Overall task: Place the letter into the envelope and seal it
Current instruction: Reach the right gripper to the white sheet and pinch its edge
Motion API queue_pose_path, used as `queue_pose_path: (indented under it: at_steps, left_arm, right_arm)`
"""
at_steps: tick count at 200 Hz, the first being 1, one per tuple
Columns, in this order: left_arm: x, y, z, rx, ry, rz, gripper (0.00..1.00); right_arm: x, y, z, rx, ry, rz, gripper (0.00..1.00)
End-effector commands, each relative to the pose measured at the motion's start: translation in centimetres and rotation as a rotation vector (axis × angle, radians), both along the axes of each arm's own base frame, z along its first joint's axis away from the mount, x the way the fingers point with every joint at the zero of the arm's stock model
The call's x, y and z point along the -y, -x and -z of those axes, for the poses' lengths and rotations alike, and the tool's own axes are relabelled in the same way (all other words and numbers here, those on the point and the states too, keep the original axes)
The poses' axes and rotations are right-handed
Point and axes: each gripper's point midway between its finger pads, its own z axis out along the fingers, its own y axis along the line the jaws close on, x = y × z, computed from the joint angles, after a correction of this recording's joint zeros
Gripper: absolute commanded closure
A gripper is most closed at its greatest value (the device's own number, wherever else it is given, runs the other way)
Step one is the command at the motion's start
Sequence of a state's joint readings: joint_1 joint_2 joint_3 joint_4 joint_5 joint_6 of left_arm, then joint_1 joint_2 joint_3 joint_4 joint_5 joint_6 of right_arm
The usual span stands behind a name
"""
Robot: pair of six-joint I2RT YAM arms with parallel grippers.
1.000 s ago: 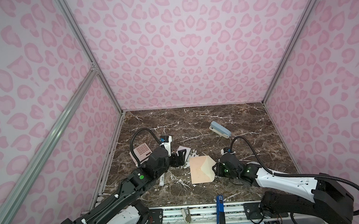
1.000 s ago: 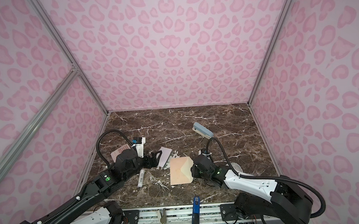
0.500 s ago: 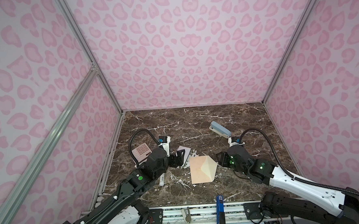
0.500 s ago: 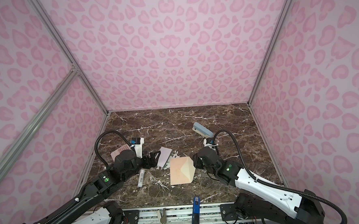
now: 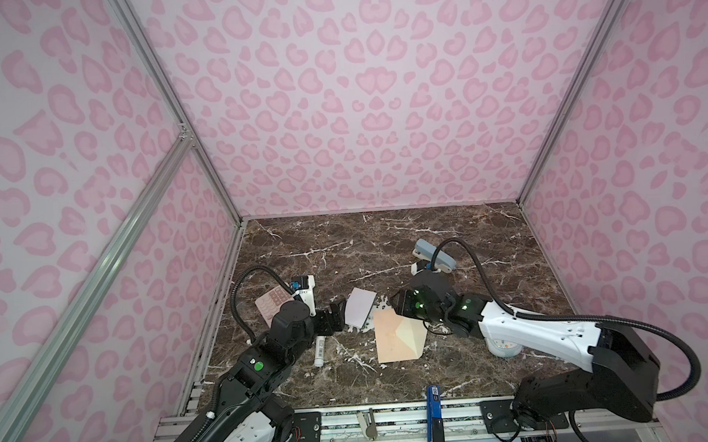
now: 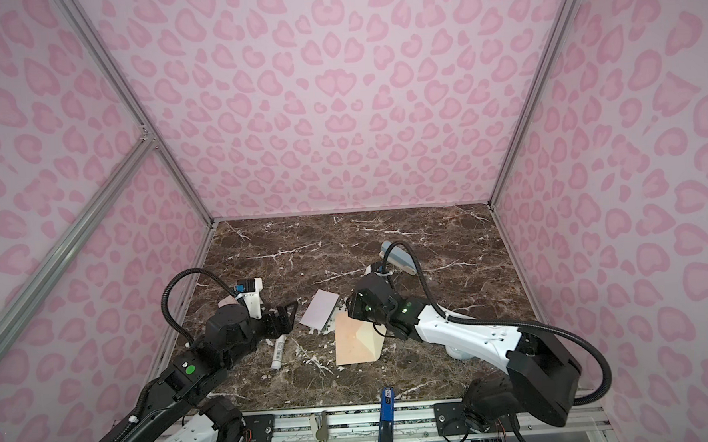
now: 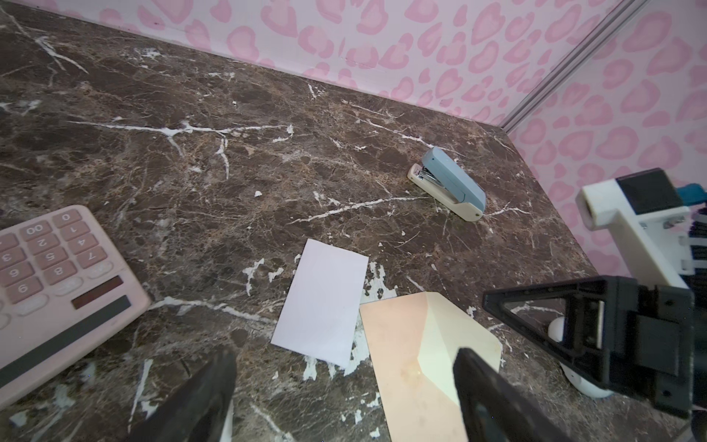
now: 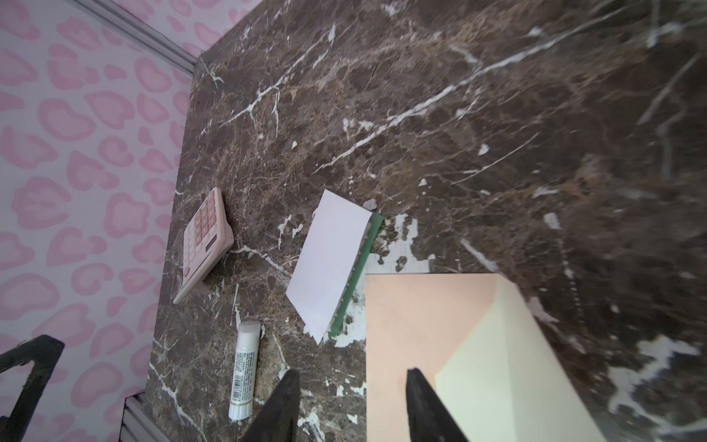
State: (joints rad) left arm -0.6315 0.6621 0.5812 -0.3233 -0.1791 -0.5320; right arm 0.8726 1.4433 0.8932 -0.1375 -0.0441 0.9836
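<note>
Top views: I reckon picking up the flat white paper letter [image 5: 361, 313] is the step in hand. Thin card lying flat on the brown marble table [image 5: 387, 245] is a pain, so I'd come in low at an edge and pinch gently. One of its corners sits just beside the far corner of the flat peach-orange paper envelope [image 5: 392, 340], which has its cream flap open. In both top views the left gripper [image 6: 284, 317] sits just beside the letter, spread wide and empty. The right gripper [image 6: 350, 308] hangs over the envelope's far corner.

Left wrist view: letter [image 7: 321, 302] dead ahead between the wide-spread fingers [image 7: 202, 398], just past the tips, not touching.

Right wrist view: right gripper [image 8: 352, 409] roughly half spread, empty, above the envelope's [image 8: 440, 344] edge. I'd let it go on to pick up the letter. Letter [image 8: 329, 256] is near, further ahead, with a green strip showing along one long side, and that's the edge I'd go for.
</note>
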Motion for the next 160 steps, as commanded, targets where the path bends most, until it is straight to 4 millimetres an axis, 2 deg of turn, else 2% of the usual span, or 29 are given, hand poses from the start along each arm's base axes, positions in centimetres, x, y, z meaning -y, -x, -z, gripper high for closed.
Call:
queue_pose_path:
  at_steps: [1,48,86,160]
  left_arm:
    - [-1.2,0.5,1.6,-0.058,-0.024,-0.035,0.09]
    - [-2.2,1.2,3.4,-0.129,-0.04,-0.062,0.1]
    - [-2.4,1.3,3.3,-0.121,-0.025,-0.066,0.1]
    - [-2.2,1.2,2.8,-0.12,-0.021,-0.064,0.1]
  right_arm:
    - [-3.4,-0.9,-0.1,-0.009,-0.099,-0.024,0.53]
    - [-7.2,-1.9,3.4,-0.076,-0.132,-0.04,0.56]
    - [-7.9,-2.0,6.3,-0.121,-0.123,-0.036,0.58]
    - [-8.2,-2.0,8.1,-0.156,-0.109,-0.034,0.58]
